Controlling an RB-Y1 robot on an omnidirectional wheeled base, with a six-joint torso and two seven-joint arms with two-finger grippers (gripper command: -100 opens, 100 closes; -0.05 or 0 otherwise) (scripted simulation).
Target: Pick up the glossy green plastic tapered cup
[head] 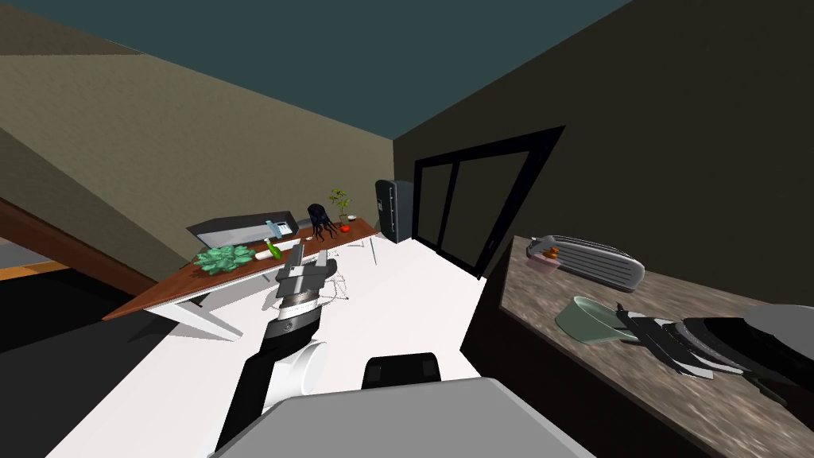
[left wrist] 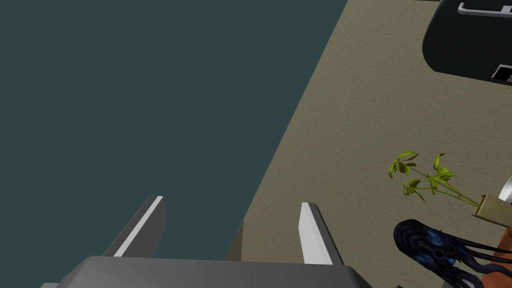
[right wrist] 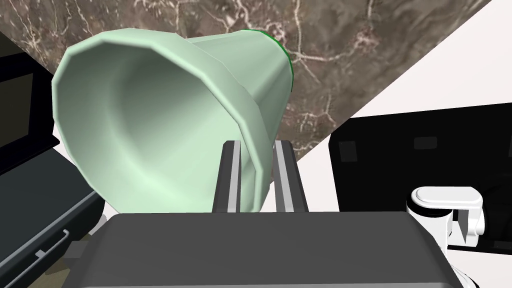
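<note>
Right claw (right wrist: 257,150) clamped on one wall of the pale green cup (right wrist: 150,125) over the counter (right wrist: 350,50) (thin hold, may swivel loose); left claw (left wrist: 232,202) apart.

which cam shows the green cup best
Right wrist view: the pale green cup sits close, mouth toward the camera, its wall pinched by the right tool. The head view has it small, on its side over the stone counter. The left wrist view points elsewhere.

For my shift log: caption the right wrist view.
Right hand shut on the pale green cup, pinching its wall, mottled brown counter behind.
</note>
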